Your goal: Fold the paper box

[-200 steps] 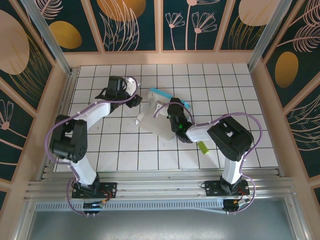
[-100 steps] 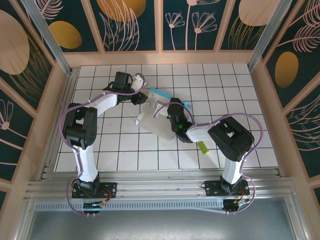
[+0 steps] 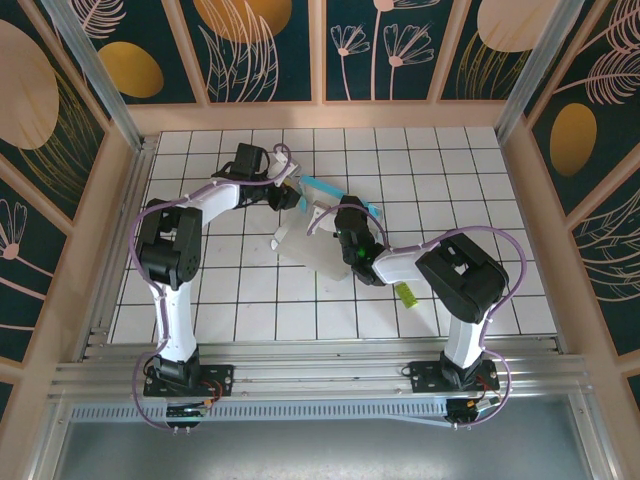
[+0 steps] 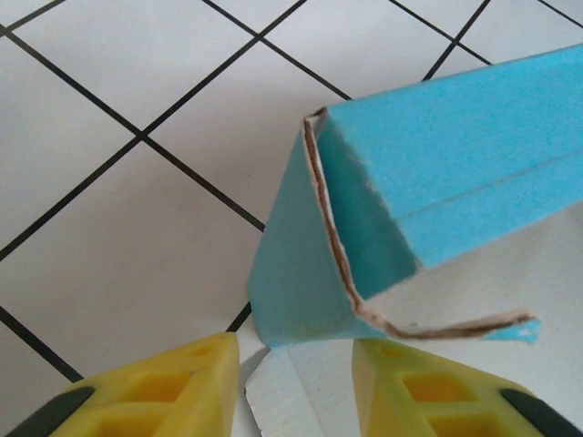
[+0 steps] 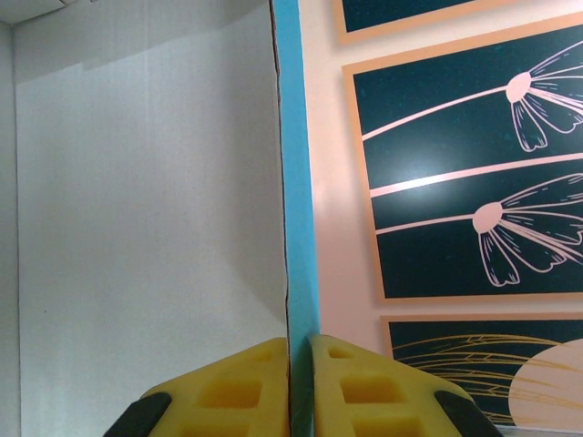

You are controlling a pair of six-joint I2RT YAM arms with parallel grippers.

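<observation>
The paper box [image 3: 305, 245] lies partly folded mid-table, white inside, with a turquoise wall raised at its back edge. My left gripper [image 3: 287, 198] is at the box's back left corner. In the left wrist view its yellow fingers [image 4: 182, 396] stand apart, open, on either side of a white flap below the box's [image 4: 437, 155] turquoise corner, with no visible contact. My right gripper [image 3: 343, 215] is over the box's right side. In the right wrist view it [image 5: 301, 364] is shut on the thin edge of an upright box [image 5: 146, 200] wall, white on the left and turquoise on the right.
A small lime-green strip [image 3: 405, 293] lies on the tiles right of the box, near the right arm's elbow. Wooden walls with patterned panels [image 3: 320, 50] enclose the tiled table [image 3: 450, 180].
The left arm has swung its gripper to the right, up to the box's back left corner, and its jaws have narrowed. The right gripper and the box have stayed put.
</observation>
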